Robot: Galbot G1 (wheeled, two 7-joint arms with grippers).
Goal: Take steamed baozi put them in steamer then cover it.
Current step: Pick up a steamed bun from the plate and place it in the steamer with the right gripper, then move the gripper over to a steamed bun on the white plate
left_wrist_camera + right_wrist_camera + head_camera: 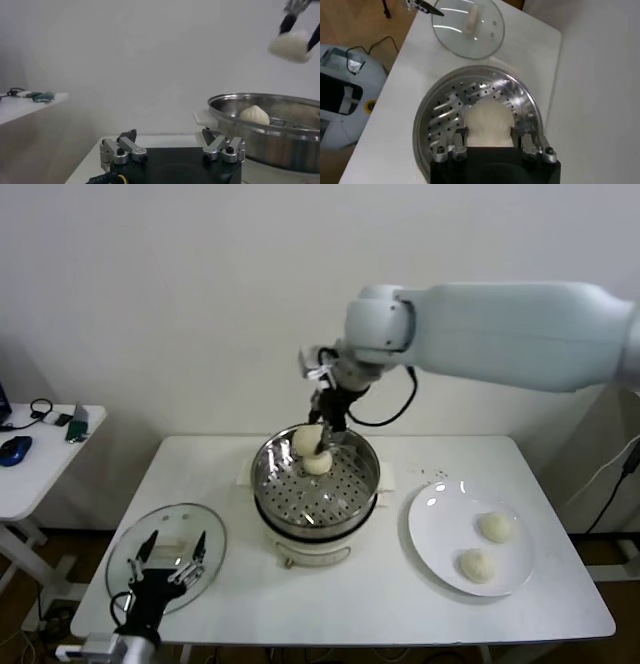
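My right gripper (322, 429) hangs over the far side of the steamer (290, 496), shut on a cream-white baozi (306, 440). In the right wrist view that baozi (489, 124) fills the gap between the fingers, above the perforated tray (445, 115). A second baozi (319, 463) lies on the tray, also seen from the left wrist (254, 115). Two more baozi (496, 527) (477, 565) rest on the white plate (430, 529). The glass cover (150, 529) lies flat at the table's front left. My left gripper (172, 549) waits open over it.
The steamer stands on a cream-white base (310, 549) in the middle of the white table (390, 604). A small side table (45, 459) at the far left carries a mouse and cables. The wall rises close behind the table.
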